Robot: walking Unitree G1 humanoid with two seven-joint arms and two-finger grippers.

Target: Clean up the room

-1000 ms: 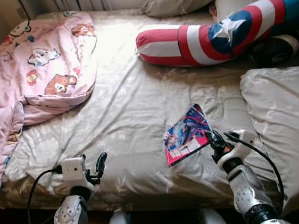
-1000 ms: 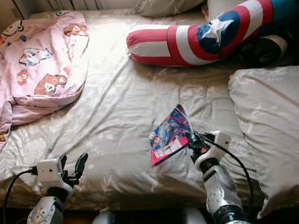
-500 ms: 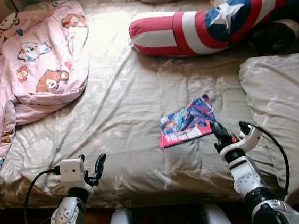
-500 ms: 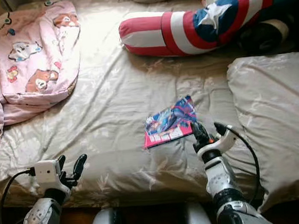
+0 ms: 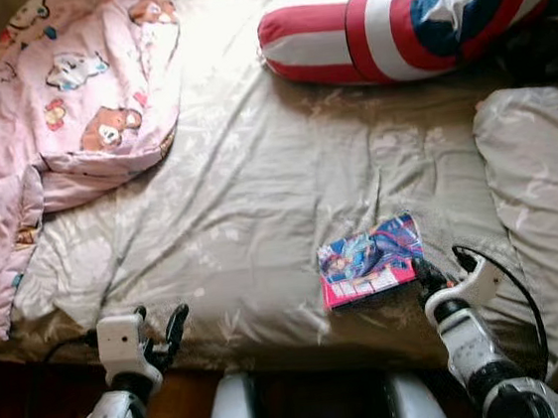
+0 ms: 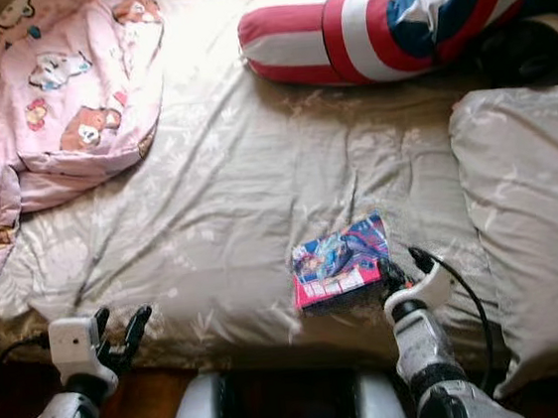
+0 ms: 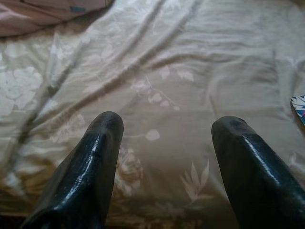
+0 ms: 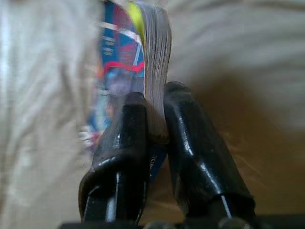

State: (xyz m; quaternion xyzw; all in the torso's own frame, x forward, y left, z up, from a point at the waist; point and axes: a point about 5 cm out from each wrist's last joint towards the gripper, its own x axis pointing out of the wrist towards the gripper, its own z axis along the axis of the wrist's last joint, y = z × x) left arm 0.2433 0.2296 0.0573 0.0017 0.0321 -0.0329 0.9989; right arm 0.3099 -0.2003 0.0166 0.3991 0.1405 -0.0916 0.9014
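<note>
Paperback pages show edge-on between the two black fingers of the right gripper, which are clamped on the near corner of a small colourful book held in the air close to the front edge of the bed. In the head views the book is held up above the beige sheet, between the pink cartoon blanket on the robot's left and the pale pillow on its right, well short of the striped red, white and blue bolster at the far side. The book looks thin, light and flexible, with a glossy cover that could slide between smooth fingers; held by one corner it will likely droop and the pages may fan or bend. A firmer hold would probably be at the spine or mid-edge, where the whole block of pages is pinched together, though the present grip does seem to take in the full thickness. The soft mattress gives under any downward push, so keeping the book lifted seems safer than dragging. The left gripper hovers over the sheet near the bed's front edge, its fingers spread apart with nothing between them.
</note>
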